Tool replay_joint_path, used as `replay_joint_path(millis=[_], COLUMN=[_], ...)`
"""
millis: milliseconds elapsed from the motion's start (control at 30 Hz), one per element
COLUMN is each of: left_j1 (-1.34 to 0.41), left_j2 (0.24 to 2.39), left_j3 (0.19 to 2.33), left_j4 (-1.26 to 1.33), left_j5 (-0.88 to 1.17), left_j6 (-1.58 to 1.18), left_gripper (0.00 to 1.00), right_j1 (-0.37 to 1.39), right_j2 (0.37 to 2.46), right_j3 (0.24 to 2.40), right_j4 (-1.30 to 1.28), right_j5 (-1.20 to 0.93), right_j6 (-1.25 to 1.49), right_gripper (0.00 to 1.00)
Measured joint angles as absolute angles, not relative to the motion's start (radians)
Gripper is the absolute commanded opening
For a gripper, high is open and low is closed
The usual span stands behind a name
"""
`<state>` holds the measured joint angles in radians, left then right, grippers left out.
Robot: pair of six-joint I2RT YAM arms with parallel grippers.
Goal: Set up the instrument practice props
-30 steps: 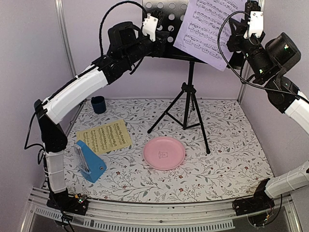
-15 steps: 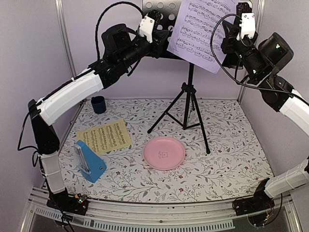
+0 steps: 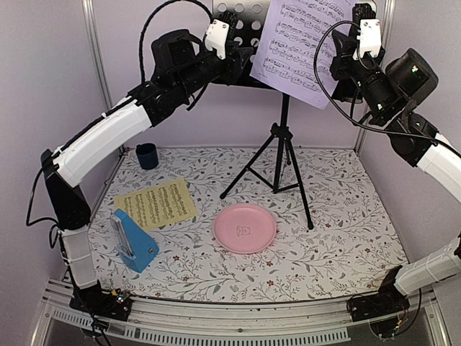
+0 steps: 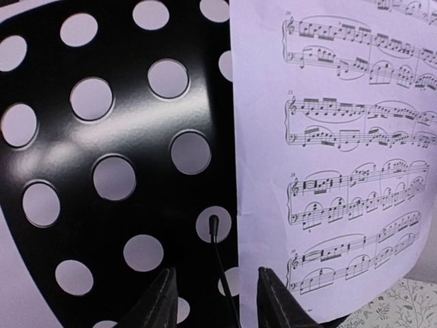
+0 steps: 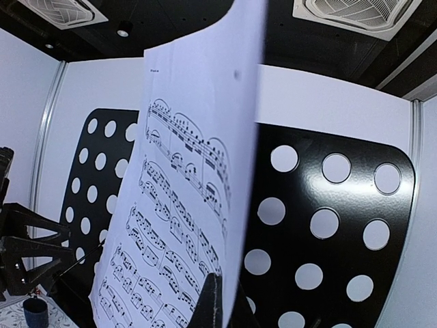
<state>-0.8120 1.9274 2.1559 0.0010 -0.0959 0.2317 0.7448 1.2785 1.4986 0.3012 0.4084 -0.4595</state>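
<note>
The right gripper (image 3: 360, 13) pinches the lilac sheet (image 3: 295, 43) by its side edge, in front of the music stand (image 4: 136, 137). The left gripper (image 4: 217, 301) faces the stand, jaws parted and empty. The paper is probably light, limp and easily creased; grip it at the margins.

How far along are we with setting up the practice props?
Done: the stand is upright on the table. In hand: the right gripper seems to pinch the lilac sheet, tilted at the stand's desk; the left gripper is open, facing the desk. Left: the yellow sheet lies flat on the table, and the metronome stands beside it.
</note>
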Motion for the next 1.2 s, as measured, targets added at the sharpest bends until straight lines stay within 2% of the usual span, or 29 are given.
replay_joint_path(millis=[167,467,700,800,900,1000,1200], left_j1=[-0.813,-0.813,-0.814,-0.816,-0.817,-0.818,-0.820], left_j2=[1.968,2.030,2.037,2.037,2.037,2.029,1.972], left_j3=[2.249,2.276,2.282,2.283,2.282,2.257,2.137], left_j4=[-0.026,-0.062,-0.077,-0.080,-0.079,-0.046,0.060], left_j5=[-0.121,-0.136,-0.144,-0.145,-0.144,-0.151,-0.160], left_j6=[0.227,0.230,0.227,0.226,0.224,0.233,0.236], left_gripper=[0.32,0.37,0.15,0.12,0.04,0.00,0.00], right_j1=[0.745,0.745,0.745,0.745,0.745,0.745,0.745], right_j2=[1.279,1.279,1.279,1.279,1.279,1.279,1.279], right_j3=[1.499,1.499,1.499,1.499,1.499,1.499,1.499], right_j4=[0.302,0.308,0.309,0.310,0.315,0.318,0.329], right_j5=[0.408,0.409,0.409,0.409,0.409,0.410,0.421], right_j6=[-0.461,-0.467,-0.469,-0.469,-0.469,-0.472,-0.487], right_gripper=[0.00,0.00,0.00,0.00,0.00,0.00,0.00])
